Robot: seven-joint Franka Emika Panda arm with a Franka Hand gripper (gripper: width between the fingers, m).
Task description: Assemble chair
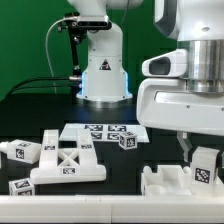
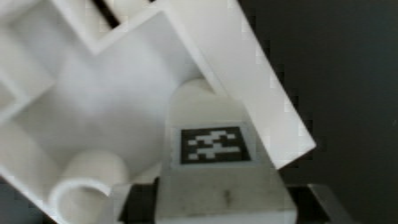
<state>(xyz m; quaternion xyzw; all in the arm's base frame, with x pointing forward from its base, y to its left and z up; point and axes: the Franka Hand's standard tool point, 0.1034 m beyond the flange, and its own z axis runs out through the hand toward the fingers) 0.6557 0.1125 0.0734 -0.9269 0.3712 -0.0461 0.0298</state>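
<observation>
My gripper [image 1: 203,160] is low at the exterior view's right and shut on a chunky white chair leg [image 1: 204,172] that carries a square tag. In the wrist view the leg [image 2: 214,145] sits between the dark fingers [image 2: 153,198], tag facing the camera. The leg's far end rests against a big white chair slab with raised walls [image 1: 165,183], which also shows in the wrist view [image 2: 125,80]. A rounded peg [image 2: 80,185] shows beside the leg. Whether the leg is seated in the slab is hidden.
A cross-braced panel [image 1: 68,165] lies at the front left, with loose tagged pieces around it [image 1: 20,152] [image 1: 50,142] [image 1: 20,186]. A small tagged block [image 1: 127,141] lies beside the marker board [image 1: 100,130]. The arm's base [image 1: 103,75] stands at the back.
</observation>
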